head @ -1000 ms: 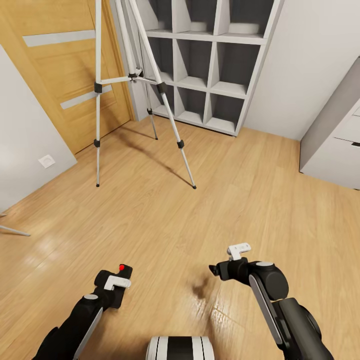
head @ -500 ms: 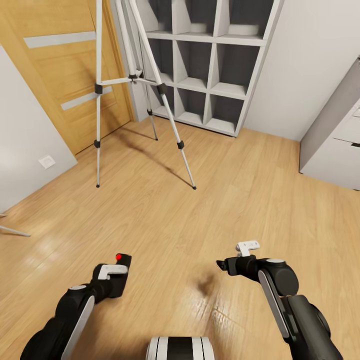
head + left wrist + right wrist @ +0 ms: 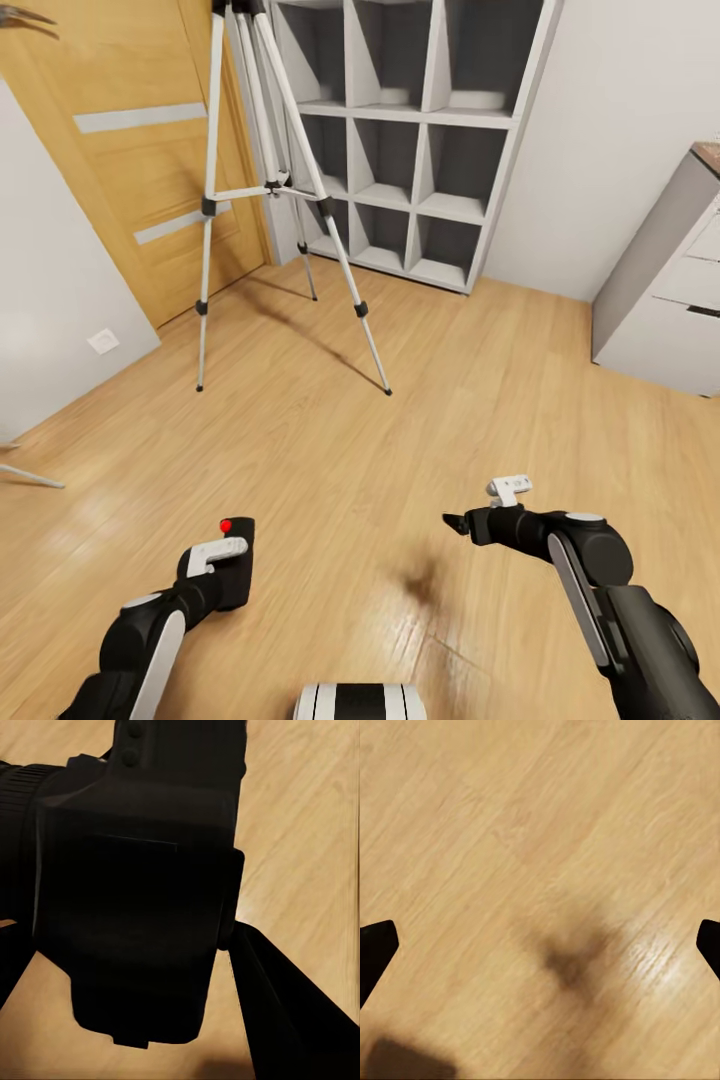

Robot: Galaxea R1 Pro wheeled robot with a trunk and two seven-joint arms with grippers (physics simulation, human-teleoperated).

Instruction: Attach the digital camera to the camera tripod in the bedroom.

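Observation:
My left gripper (image 3: 232,562) is shut on the matte-black digital camera (image 3: 235,560), red dot up, low over the wood floor at the lower left of the head view. In the left wrist view the camera (image 3: 135,892) sits between the dark fingers (image 3: 292,1020), lens to one side. The camera tripod (image 3: 268,190) stands ahead on its silver-grey legs, in front of the oak door and the shelf; its head is cut off by the frame's upper edge. My right gripper (image 3: 455,522) hovers at the lower right, open and holding nothing; its fingertips (image 3: 375,949) sit far apart over bare planks.
A grey cube shelf (image 3: 410,150) stands against the back wall behind the tripod. The oak door (image 3: 120,150) with frosted strips is at the left, a white wall plate (image 3: 102,341) below it. A white drawer unit (image 3: 665,290) is at the right. A thin lamp leg (image 3: 30,476) crosses the floor at far left.
The view has tilted up, showing more of the tripod and shelf. Both arms have stretched a little further outward, the left one still carrying the camera.

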